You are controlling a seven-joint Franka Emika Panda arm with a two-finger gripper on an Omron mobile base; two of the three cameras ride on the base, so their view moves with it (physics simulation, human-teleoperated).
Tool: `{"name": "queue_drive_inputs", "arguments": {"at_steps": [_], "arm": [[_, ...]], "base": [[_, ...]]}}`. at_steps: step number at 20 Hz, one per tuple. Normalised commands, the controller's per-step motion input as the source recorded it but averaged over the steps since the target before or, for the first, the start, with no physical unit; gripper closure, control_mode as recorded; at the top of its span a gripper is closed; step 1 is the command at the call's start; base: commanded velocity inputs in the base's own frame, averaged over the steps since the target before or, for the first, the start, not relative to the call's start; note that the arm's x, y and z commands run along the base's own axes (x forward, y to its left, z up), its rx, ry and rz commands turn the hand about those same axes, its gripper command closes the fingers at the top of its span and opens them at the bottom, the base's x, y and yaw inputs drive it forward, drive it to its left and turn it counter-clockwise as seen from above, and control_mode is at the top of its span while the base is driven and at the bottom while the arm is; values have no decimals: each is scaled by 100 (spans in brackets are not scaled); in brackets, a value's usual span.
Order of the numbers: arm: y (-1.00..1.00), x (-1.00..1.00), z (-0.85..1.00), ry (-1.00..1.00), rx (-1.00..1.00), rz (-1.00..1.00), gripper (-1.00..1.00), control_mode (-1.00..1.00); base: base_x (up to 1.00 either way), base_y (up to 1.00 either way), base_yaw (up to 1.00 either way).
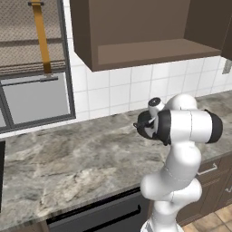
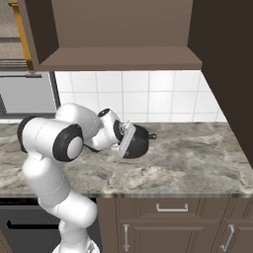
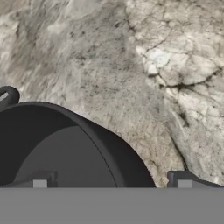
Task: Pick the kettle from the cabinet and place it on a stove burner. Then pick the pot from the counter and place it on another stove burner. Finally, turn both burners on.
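"Where's the pot [image 2: 137, 142] now?"

"On the counter [image 2: 197, 163], below the empty cabinet [image 2: 118, 58]. The gripper [image 3: 112, 181] hangs right over it, jaws spread wide, gripping nothing. From the hand's own view, one fingertip sits over the pot's dark inside and the other outside the rim, so they seem to straddle the wall."

"What worries you?"

"The wall is thin and curved. If the fingers close off-centre, I'd guess the pot could twist or slide on that smooth stone. Lifted by one edge, it may tip, too."

"And the arm?"

"Folded low. The elbow juts back towards the base, the forearm reaches over the counter, and the wrist tilts down at the pot. The pot's little loop handle [image 3: 8, 95] pokes out to one side."
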Motion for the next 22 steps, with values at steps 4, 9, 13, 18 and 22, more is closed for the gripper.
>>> {"name": "queue_drive_inputs", "arguments": {"at_steps": [4,9,13,18,22], "arm": [[8,0,-46,-5,0,-4,-100,-100],[14,3,-39,-5,0,-4,100,-100],[5,0,-17,0,0,-1,100,-100],[0,0,-6,0,0,0,100,-100],[0,-5,0,-1,0,-2,100,-100]], "base": [[0,0,0],[0,0,0],[0,0,0],[0,0,0],[0,0,0]]}}
